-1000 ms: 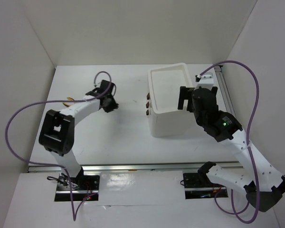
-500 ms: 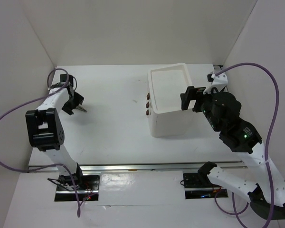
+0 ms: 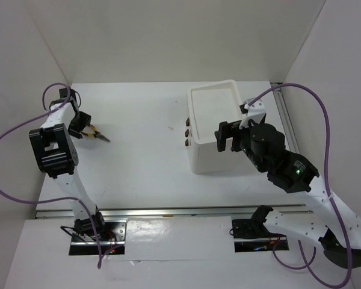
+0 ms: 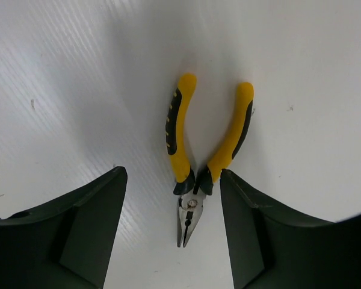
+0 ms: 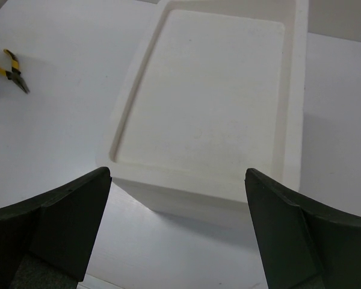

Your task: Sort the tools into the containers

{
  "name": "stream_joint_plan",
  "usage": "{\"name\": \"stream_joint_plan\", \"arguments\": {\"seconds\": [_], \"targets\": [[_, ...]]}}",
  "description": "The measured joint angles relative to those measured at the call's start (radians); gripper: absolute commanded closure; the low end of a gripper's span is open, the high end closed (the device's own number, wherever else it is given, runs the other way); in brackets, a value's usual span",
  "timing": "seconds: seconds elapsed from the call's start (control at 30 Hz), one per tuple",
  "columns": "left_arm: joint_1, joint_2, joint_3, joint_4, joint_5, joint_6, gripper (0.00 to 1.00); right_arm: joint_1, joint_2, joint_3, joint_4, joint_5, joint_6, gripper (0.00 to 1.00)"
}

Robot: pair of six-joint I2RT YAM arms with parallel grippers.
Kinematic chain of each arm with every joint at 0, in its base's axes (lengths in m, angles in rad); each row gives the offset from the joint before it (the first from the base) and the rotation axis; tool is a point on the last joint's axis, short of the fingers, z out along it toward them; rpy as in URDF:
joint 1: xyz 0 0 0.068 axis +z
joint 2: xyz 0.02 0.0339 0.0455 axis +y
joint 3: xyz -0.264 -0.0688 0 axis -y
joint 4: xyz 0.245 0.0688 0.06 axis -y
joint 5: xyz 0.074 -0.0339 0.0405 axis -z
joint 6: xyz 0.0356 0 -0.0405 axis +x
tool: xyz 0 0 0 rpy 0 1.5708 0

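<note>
Yellow-handled pliers lie on the table at the far left, handles spread. In the left wrist view the pliers lie flat with the metal nose between my open fingers. My left gripper is open and hovers just over them, empty. The white box unit stands right of centre, its shallow top tray empty, dark reddish-brown drawer handles on its left face. My right gripper is open and empty above the box's near right side. The pliers also show in the right wrist view. Screwdrivers and wrenches are out of view.
White walls close in the table on the left, back and right. A metal rail runs along the near edge. Purple cables loop from both arms.
My left arm has swung from the table's middle to the far left and now sits over the pliers. My right gripper has shifted left over the box's near side.
</note>
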Motion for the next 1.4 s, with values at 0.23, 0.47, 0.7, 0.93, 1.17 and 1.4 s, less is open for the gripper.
{"name": "stream_joint_plan", "arguments": {"seconds": [0.23,0.47,0.7,0.93,1.17,1.4], "targets": [[0.012,0.117,0.037,-0.011,-0.014,0.002,0.25,0.019,0.011,0.007,-0.006,0.038,0.002,0.0],[0.026,0.169,0.12,-0.083,-0.027,-0.035,0.95,0.026,-0.018,0.048,-0.017,0.037,0.004,0.0],[0.035,0.182,0.148,-0.11,-0.002,-0.013,1.0,0.026,-0.042,0.112,-0.028,0.049,0.005,0.0],[0.005,-0.1,-0.151,0.071,0.163,0.089,1.0,0.069,-0.034,0.112,-0.031,0.174,0.005,0.0],[-0.24,-0.547,-0.097,0.32,0.325,0.084,1.0,0.073,-0.034,0.076,-0.032,0.242,0.009,0.0],[-0.567,-0.566,-0.007,0.583,0.413,0.03,1.0,0.073,-0.042,0.041,-0.028,0.277,0.011,0.0]]}}
